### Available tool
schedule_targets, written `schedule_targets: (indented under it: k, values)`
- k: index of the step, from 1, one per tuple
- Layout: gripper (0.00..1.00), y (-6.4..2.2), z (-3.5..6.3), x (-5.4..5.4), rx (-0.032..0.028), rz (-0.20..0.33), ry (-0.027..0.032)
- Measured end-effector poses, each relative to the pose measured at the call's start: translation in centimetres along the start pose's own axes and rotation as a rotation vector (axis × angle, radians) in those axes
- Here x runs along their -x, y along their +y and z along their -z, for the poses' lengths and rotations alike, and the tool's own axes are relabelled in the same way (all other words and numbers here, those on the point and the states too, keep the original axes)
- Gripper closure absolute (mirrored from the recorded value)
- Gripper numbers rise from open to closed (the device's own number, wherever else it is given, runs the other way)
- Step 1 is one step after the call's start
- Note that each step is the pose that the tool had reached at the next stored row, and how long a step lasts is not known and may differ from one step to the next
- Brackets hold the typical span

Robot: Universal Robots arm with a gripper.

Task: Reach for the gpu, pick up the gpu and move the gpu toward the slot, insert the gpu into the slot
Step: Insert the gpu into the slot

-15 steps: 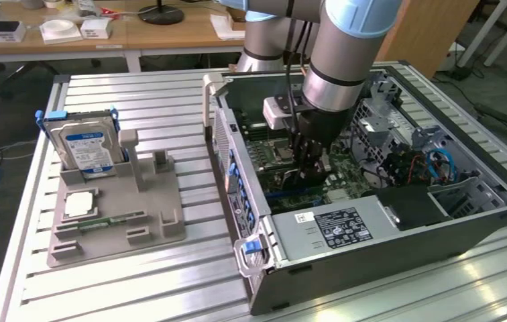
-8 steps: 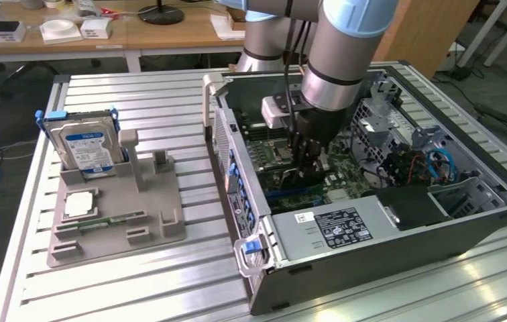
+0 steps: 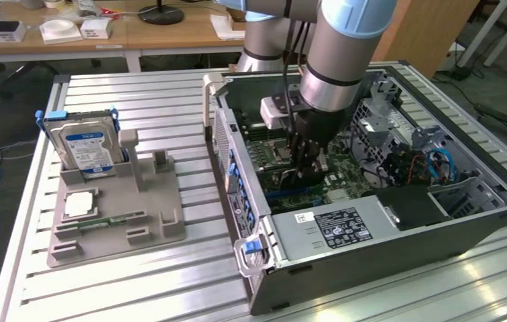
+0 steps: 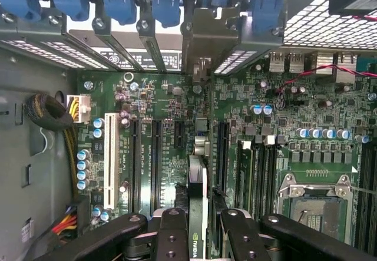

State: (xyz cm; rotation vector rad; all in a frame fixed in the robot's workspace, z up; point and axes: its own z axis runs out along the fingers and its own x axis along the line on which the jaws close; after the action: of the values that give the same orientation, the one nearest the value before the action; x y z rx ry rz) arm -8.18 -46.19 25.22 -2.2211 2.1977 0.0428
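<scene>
arm (image 3: 347,60): grey tube, light-blue cap | gripper (image 4: 197,237): black, screwed links

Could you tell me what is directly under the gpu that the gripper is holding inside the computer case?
Under the gpu, held edge-on by the gripper, lies the green motherboard with its long black slots. The card and fingers cover the spot directly beneath it.

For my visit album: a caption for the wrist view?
Robot hand holding the gpu edge-on above the motherboard.
</scene>
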Motion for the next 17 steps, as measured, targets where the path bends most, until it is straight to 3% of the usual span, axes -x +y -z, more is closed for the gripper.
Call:
schedule_targets:
  k: [9,12,17]
  values:
    - [0.74,-0.01,-0.37,0.01,-0.0004,0.000,-0.0006]
    - [0.74,-0.02,-0.21,0.04,-0.0015,0.000,-0.0025]
    - [0.74,-0.01,0.09,0.02,-0.0005,0.000,-0.0007]
